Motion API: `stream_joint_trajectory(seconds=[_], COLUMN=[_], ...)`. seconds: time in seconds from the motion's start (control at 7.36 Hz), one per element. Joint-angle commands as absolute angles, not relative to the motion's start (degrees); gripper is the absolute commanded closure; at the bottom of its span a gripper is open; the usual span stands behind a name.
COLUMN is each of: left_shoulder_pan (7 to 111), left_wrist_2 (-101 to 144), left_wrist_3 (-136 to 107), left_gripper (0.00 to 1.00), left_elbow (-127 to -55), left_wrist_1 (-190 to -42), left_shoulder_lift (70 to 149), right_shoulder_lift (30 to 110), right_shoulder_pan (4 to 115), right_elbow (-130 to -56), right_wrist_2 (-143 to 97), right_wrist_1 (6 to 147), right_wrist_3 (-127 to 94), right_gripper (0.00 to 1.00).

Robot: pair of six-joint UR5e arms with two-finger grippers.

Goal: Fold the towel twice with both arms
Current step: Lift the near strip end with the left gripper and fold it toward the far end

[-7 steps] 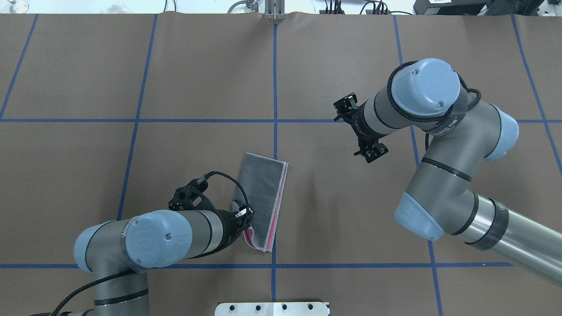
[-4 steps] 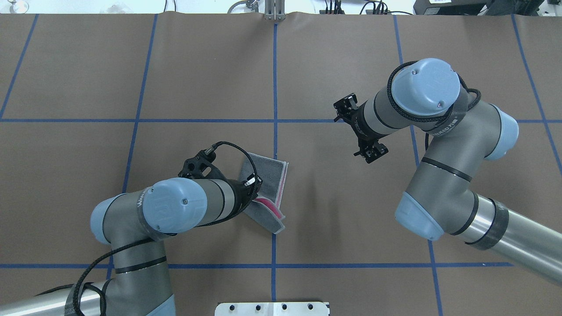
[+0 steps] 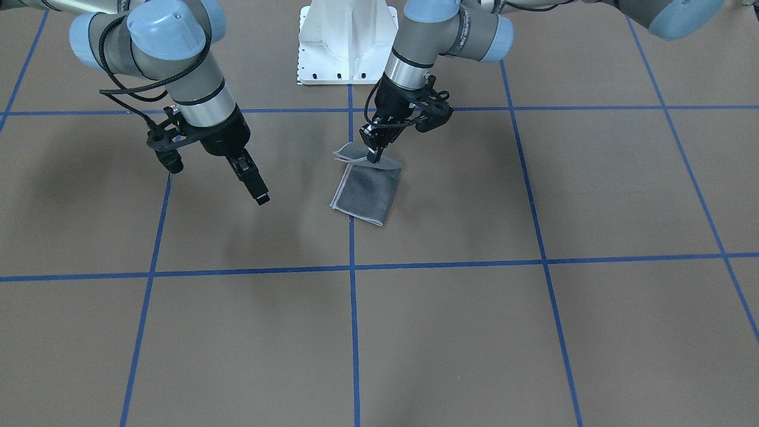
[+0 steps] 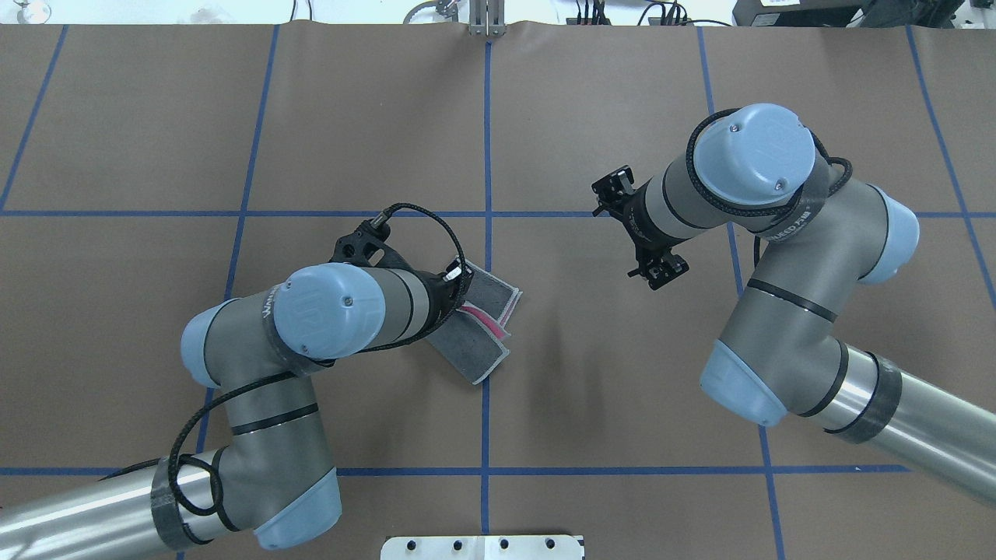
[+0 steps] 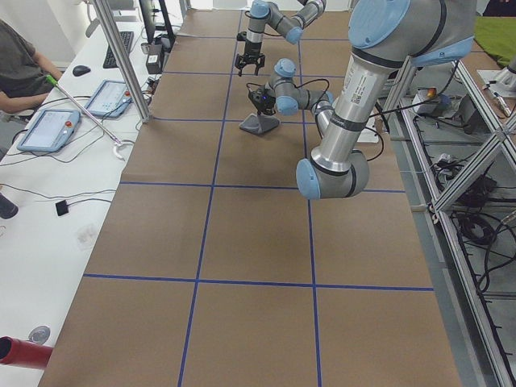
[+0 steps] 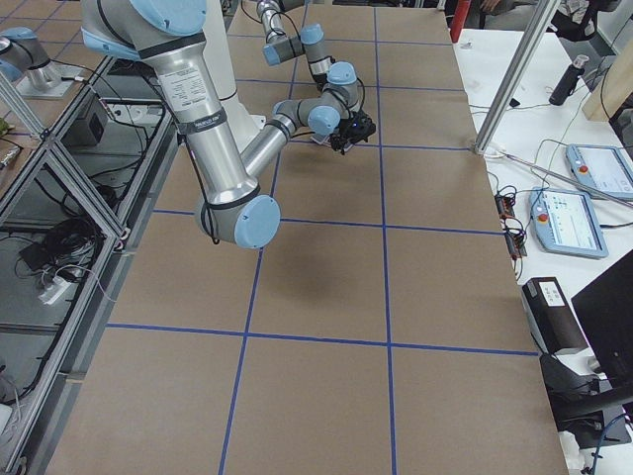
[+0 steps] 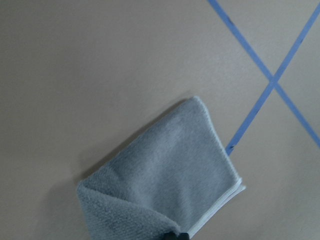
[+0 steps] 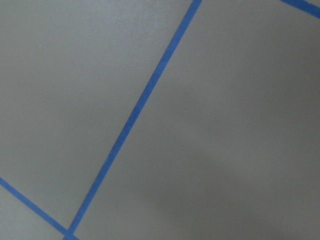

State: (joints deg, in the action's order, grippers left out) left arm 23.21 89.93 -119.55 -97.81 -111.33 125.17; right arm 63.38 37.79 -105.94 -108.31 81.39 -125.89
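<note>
From overhead, the left arm (image 4: pixel 327 311) comes in from the lower left corner and bends across the brown table (image 4: pixel 350 117) toward its middle. The left gripper (image 3: pixel 373 155) points steeply down. Its thin fingers are closed tight on an edge of the towel (image 4: pixel 471 351), pinching the cloth between the tips. In the left wrist view only a dark sliver of fingertip shows at the bottom edge, right against the grey terry.

The towel sits near the table's centre, across the blue tape line (image 4: pixel 487 155) that runs away from the robot, and partly under the left wrist. It is folded into a rectangle, dark grey face outward, with the light border along its edges. The far part lies flat on the table. The end nearer the robot is raised in the gripper's hold and curls over, and a streak of the pink face shows between the layers.

Further right, well apart from the towel, the right gripper (image 3: pixel 259 196) hangs above the table with nothing in its grasp. From the front its fingers read as one dark bar, and none of them enters the right wrist view, but it is wide open. The right arm (image 4: pixel 751 152) runs back from it toward the lower right corner.
</note>
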Motion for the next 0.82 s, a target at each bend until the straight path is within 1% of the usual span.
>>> stream_joint_trajectory(seconds=[0.0, 0.41, 0.68], left_shoulder_pan=[24.1, 26.2, 26.4], left_wrist_2=[89.9, 89.9, 89.9], left_wrist_3=[-119.6, -119.8, -119.7], left_gripper=[1.00, 1.00, 1.00], left_elbow=[-92.7, -88.3, -86.1], left_wrist_1=[-111.5, -111.5, -112.1], left_shoulder_lift=[129.3, 133.2, 133.3], right_shoulder_lift=[63.5, 63.5, 63.4], right_shoulder_pan=[37.8, 37.8, 37.7], right_elbow=[-105.9, -105.7, -105.3], right_wrist_2=[-108.3, -108.2, -108.3], right_wrist_1=[81.3, 81.1, 81.0], right_wrist_3=[-125.7, -125.6, -125.6], right_gripper=[0.00, 0.00, 0.00])
